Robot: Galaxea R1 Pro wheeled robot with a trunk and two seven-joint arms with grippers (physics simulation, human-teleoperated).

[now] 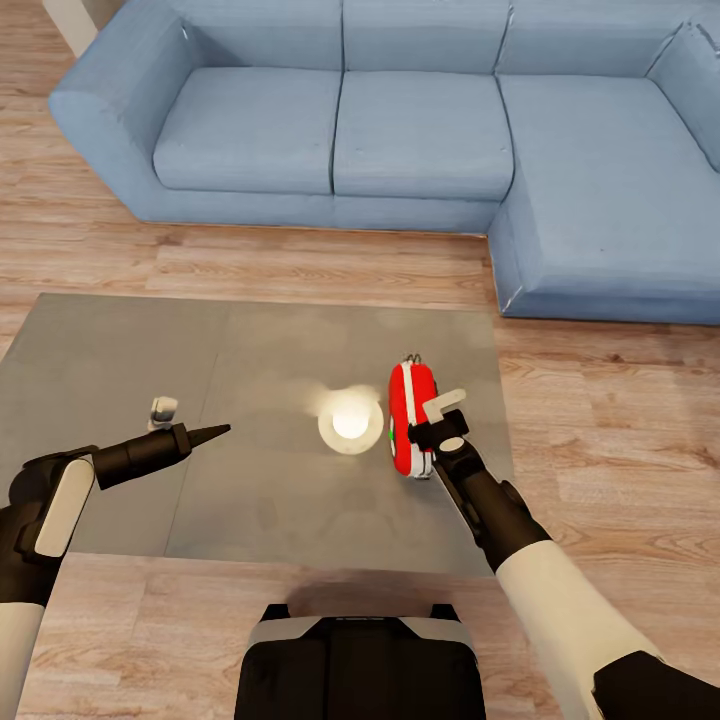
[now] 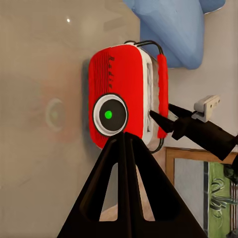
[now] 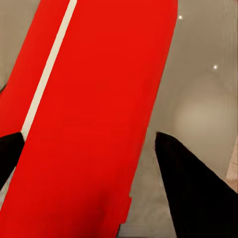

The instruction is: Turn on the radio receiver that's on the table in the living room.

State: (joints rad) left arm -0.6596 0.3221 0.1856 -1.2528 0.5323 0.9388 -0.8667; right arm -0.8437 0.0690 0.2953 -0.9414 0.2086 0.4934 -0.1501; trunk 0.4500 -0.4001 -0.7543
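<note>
The right gripper (image 1: 428, 432) had its jaws apart, one on each side of the red radio receiver's handle. The radio lay on the grey table (image 1: 120, 350), its long side pointing toward the blue sofa (image 1: 420, 130). The left gripper (image 1: 210, 432) had its jaws together, well apart from the radio.

My head camera: high, tilted forward and down over the table (image 1: 120, 350) toward the sofa (image 1: 420, 120). My left wrist camera: low, mid-distance, facing the radio receiver (image 2: 121, 96) side-on. My right wrist camera: very close above the radio. All three views share the radio and tabletop.
</note>
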